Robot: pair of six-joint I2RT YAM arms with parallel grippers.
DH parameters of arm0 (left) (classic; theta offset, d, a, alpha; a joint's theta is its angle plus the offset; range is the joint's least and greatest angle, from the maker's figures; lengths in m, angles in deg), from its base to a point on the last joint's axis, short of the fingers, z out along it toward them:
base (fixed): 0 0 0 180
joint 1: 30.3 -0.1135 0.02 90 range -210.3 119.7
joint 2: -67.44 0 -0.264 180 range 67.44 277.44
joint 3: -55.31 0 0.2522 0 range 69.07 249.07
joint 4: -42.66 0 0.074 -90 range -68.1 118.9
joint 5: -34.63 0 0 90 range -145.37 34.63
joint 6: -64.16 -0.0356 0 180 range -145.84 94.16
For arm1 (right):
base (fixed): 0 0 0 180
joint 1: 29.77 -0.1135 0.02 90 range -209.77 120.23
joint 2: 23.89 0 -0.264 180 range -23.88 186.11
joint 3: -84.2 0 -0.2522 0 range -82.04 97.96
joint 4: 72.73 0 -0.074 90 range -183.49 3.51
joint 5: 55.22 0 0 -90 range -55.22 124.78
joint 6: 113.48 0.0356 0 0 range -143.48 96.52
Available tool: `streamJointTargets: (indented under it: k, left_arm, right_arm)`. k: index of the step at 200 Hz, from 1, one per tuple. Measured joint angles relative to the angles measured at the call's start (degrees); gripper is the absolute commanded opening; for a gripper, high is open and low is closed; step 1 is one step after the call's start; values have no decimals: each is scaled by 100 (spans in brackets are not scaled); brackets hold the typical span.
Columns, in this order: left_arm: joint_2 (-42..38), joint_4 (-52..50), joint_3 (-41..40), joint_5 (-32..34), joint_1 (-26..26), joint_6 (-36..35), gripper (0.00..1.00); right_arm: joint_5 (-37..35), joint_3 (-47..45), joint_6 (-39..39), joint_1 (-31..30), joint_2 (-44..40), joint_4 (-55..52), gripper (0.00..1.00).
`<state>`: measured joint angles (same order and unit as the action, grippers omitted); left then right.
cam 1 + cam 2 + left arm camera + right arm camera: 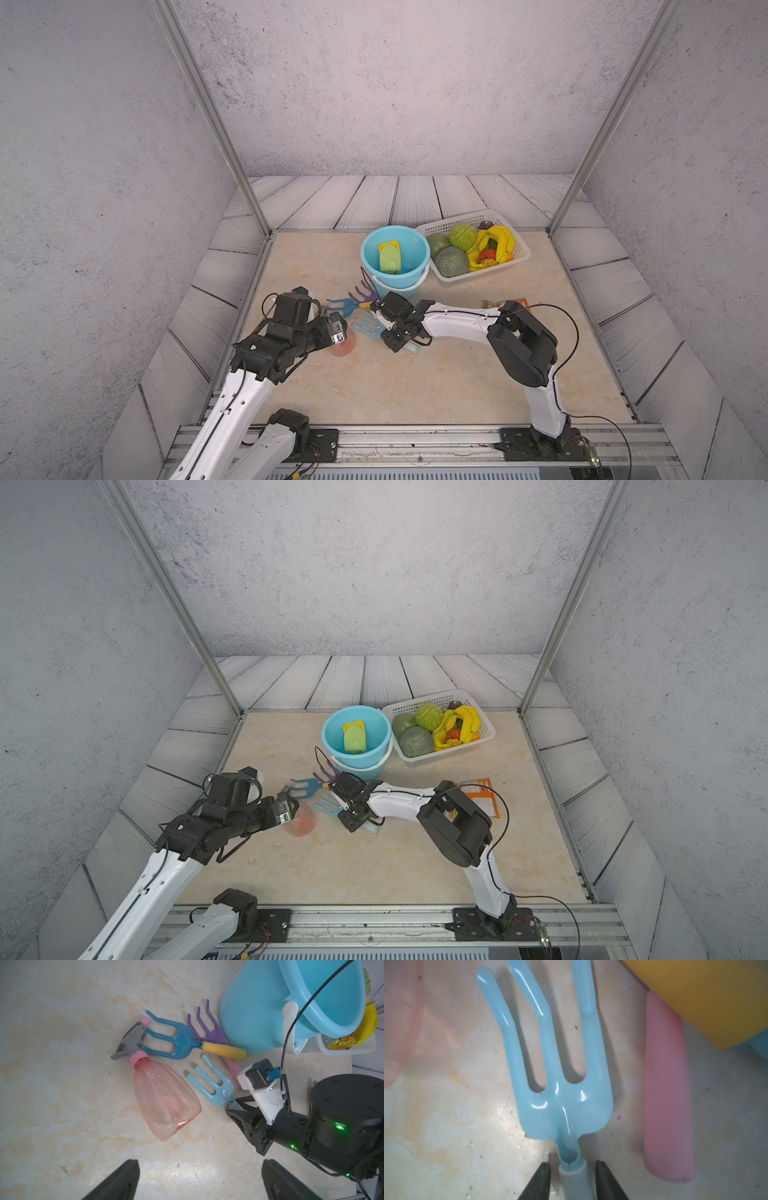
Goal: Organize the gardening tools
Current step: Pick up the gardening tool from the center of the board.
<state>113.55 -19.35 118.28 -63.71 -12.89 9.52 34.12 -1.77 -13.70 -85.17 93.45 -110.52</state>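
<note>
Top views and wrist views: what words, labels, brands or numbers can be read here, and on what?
No text here is legible.
Orange printed packet: blocks of print, too small to read.
Sticker on the left wrist camera: blurred, unreadable.

Bucket (409,249) sits on tabletop (415,382), toward the back. Trowel (389,244) and shovel (390,258) stand in bucket. Basket (469,218) just right of bucket. Rake (209,1030) lies at bucket's front base, far fork (178,1043) just left of rake, near fork (216,1088) further front. Spray bottle (164,1099) lies front-left of bucket, beside both forks. Packet (482,798) front-right of bucket, well apart.
</note>
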Motion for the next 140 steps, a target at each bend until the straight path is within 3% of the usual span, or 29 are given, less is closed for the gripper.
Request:
streamJointTargets:
  k: [76,117,140]
  left_arm:
    - [-9,0,0,-2,-7,-2,99]
    - [2,2,2,-7,-31,-2,99]
    - [20,9,2,-26,-31,0,99]
  right_arm:
    - [-46,-9,0,-68,4,-55,28]
    - [-120,-317,4,-85,-179,83,29]
    - [-160,-586,11,-85,-380,57,37]
